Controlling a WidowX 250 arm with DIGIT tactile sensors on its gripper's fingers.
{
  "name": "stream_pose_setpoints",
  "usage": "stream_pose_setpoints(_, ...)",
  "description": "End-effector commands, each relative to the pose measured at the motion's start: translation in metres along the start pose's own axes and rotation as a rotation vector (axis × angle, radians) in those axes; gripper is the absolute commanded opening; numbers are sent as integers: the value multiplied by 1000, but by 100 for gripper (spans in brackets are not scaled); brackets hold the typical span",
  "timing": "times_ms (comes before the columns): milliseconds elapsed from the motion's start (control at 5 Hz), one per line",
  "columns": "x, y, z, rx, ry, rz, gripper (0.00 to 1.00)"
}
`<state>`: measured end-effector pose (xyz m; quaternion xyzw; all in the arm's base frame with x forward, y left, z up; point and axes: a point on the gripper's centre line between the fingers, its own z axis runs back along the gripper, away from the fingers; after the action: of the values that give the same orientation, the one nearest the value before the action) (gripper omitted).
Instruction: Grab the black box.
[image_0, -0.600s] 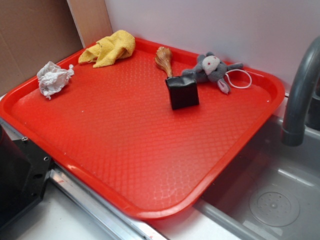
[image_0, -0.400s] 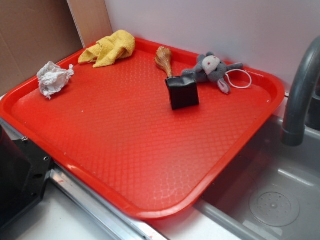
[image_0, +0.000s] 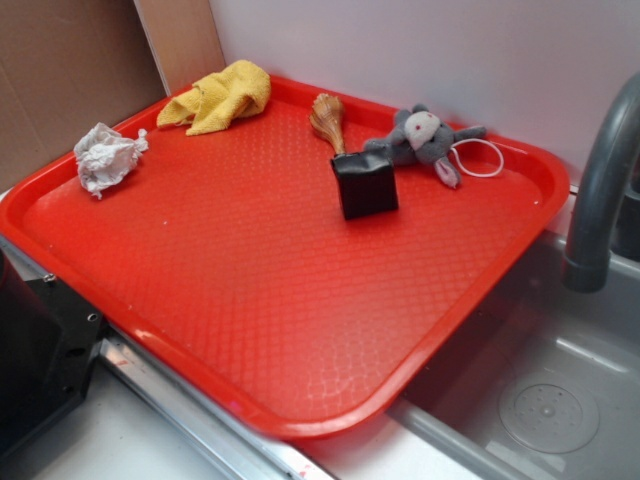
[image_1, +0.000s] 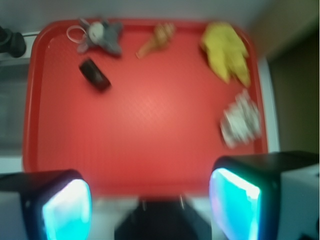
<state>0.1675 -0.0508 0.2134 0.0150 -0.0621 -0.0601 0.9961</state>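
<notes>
Black box (image_0: 364, 184): upright on red tray (image_0: 250, 300), just beside plush mouse (image_0: 425, 138) at its 1 o'clock and seashell at 11. Tool (image_1: 150, 200): wide open, empty, high above tray's near edge. Approach: descend straddling box, clear of mouse.

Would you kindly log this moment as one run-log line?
phase: approach | gripper: jaws open, high above tray | black box: untouched, beside plush mouse

I see a red tray (image_0: 300, 330) filling most of the exterior frame. On it: crumpled paper (image_0: 105, 157) at left, yellow cloth (image_0: 220, 97) upper left, brown seashell (image_0: 328, 120), black box (image_0: 364, 183) and grey plush mouse (image_0: 425, 137) toward upper right.
</notes>
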Motion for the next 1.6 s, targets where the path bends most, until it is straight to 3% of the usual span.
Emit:
stream_pose_setpoints(0,71,-29,-73,92,-68,-178,100)
stream_pose_setpoints(400,87,-18,-131,64,-109,-288,100)
stream_pose_setpoints(600,93,-18,-157,12,-85,-287,100)
stream_pose_setpoints(800,89,-26,-175,-94,-89,-265,100)
stream_pose_setpoints(1000,84,-31,-179,-113,-77,-237,0)
stream_pose_setpoints(1200,84,-33,-184,-116,-86,-257,0)
stream_pose_setpoints(1400,90,-34,-181,-110,-139,-312,0)
